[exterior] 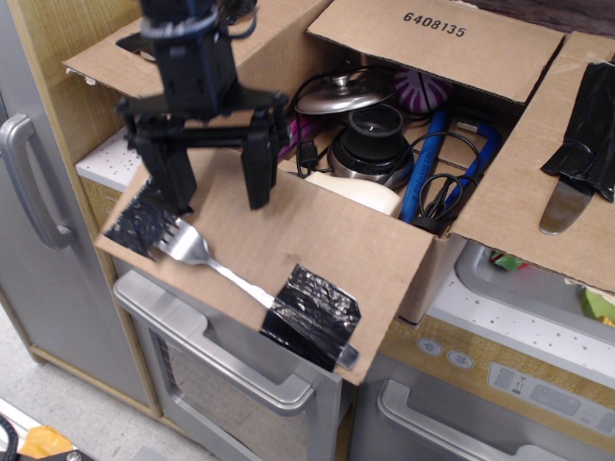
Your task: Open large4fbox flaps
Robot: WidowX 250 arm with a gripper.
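Leftmost, the black claw (pixel 216 178) hangs spread, fingers pointing down above the front flap (pixel 288 250), gripping nothing. That flap folds outward and downward over the oven, a taped fork (pixel 207 259) lying diagonally. Rightward, the large4fbox (pixel 428 274) sits open-topped on the toy kitchen.

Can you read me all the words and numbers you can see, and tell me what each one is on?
"6408135": black print on the back flap of the cardboard box.

The small buttons and display strip on the toy oven panel have marks too small and blurred to read.

The front flap, folded down, shows only a taped fork, no writing.

No other text is readable.
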